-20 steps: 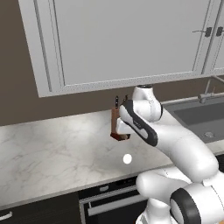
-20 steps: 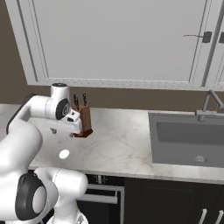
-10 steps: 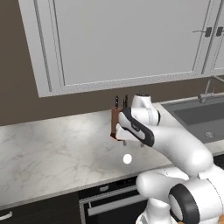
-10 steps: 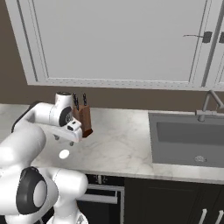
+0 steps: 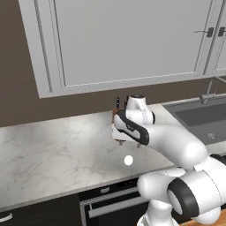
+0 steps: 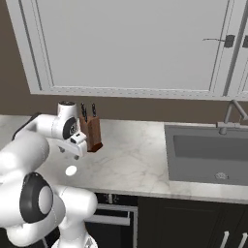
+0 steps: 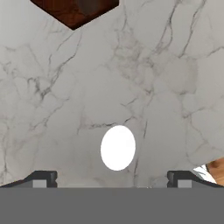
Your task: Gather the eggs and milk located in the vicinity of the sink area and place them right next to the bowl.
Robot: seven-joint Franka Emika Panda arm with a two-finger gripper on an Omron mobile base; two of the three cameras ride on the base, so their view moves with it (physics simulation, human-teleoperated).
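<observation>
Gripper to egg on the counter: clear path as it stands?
Probably yes. The gripper hangs open above the egg, which lies alone on bare marble counter, between the fingertips in the hand view. The knife block stands apart behind it, out of the way of a straight descent.

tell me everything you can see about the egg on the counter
The egg is small, plain white and smooth, an oval with no markings. It lies alone on the marble counter, near the front edge, a little in front of the wooden knife block and well left of the sink. Nothing touches it but the counter. The tool hangs above it with its tips spread wide to either side, not gripping it.
</observation>
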